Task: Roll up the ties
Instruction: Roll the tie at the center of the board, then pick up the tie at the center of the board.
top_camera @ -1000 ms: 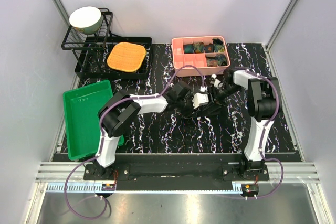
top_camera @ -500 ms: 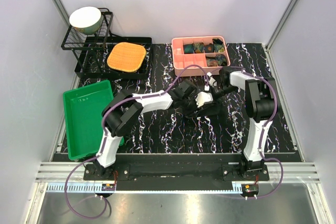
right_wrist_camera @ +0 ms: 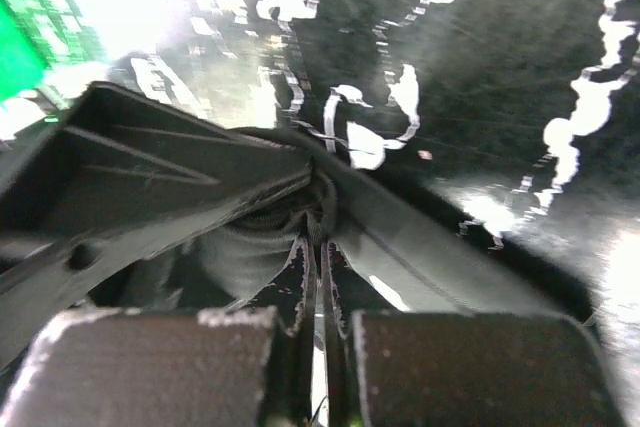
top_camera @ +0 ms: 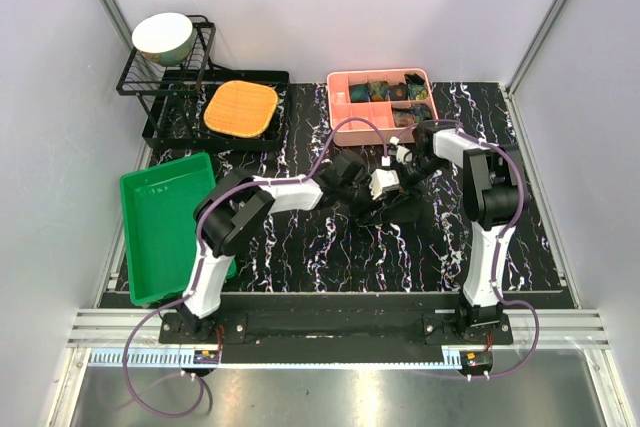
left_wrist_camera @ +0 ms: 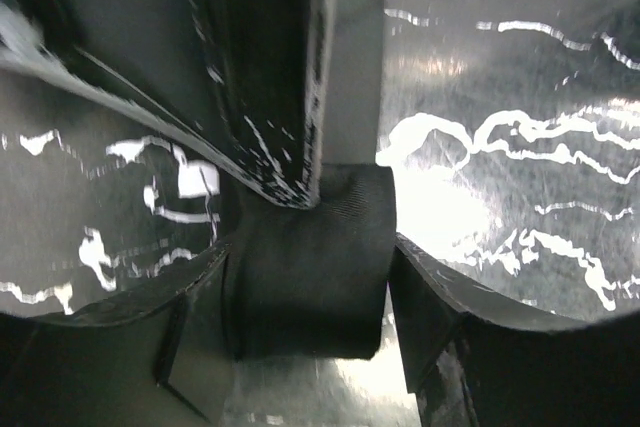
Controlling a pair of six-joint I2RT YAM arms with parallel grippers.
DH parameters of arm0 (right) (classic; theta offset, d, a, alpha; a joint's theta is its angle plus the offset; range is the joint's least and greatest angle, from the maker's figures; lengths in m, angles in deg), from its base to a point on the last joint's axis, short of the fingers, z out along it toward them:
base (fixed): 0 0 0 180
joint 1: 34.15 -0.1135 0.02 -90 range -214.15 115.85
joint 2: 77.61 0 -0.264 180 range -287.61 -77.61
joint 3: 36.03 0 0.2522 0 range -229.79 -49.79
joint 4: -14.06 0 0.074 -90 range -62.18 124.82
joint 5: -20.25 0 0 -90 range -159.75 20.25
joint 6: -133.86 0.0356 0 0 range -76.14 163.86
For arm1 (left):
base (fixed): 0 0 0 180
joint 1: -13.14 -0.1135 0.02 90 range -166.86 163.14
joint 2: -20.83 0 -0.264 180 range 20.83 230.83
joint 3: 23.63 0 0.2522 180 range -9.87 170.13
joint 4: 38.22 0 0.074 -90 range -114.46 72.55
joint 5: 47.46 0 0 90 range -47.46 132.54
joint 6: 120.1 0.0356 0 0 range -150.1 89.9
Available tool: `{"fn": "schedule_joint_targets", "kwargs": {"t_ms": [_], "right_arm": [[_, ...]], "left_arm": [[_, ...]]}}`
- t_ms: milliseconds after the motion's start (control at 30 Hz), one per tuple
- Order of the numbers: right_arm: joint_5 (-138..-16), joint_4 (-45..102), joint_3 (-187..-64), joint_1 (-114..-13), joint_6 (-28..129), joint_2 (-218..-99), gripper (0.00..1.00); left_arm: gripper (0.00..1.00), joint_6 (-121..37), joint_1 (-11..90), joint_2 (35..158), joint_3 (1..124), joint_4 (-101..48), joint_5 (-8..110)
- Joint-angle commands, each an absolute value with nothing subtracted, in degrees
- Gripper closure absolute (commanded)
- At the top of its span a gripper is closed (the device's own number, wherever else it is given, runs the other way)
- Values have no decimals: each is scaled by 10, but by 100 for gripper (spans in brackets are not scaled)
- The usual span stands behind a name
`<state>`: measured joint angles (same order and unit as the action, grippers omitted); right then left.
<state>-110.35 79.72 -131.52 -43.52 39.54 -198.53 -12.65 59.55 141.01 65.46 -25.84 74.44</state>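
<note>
Your right claw (right_wrist_camera: 320, 247) is sitting fully closed against the tie (left_wrist_camera: 305, 317). Your left claw (left_wrist_camera: 308, 262) is straddling it, jaws apart; you can't tell if it's gripping.

We see a black, white-veined marble-look tabletop (top_camera: 330, 247) carrying a green plastic tray (top_camera: 160, 227) at left, a black wire rack (top_camera: 165, 82), a pink compartmented box (top_camera: 334, 97) and a dark fabric tie (top_camera: 400, 209) at centre.

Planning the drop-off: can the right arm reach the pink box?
Probably yes: the pink box lies just beyond the right gripper; only a purple cable arcs nearby.
</note>
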Motion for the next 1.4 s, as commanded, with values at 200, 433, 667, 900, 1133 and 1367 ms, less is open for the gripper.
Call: {"fn": "schedule_joint_targets", "kwargs": {"t_ms": [200, 433, 667, 900, 1133, 1367], "right_arm": [[-902, 758, -1317, -490, 343, -1990, 100], [-957, 805, -1356, -479, 352, -1991, 91], [-1053, 879, -1342, -365, 368, -1940, 51], [-1068, 850, -1276, -307, 379, -1934, 37], [-1059, 763, -1258, -315, 417, -1969, 13], [-1116, 803, -1285, -364, 403, -2013, 16]], "left_arm": [[49, -146, 601, 1465, 655, -275, 793], [78, -71, 609, 1424, 594, -217, 710], [79, -53, 621, 1427, 583, -152, 614], [81, -52, 630, 1438, 597, -136, 592], [81, -43, 633, 1447, 610, -121, 584], [81, -48, 634, 1455, 622, -114, 588]]}}
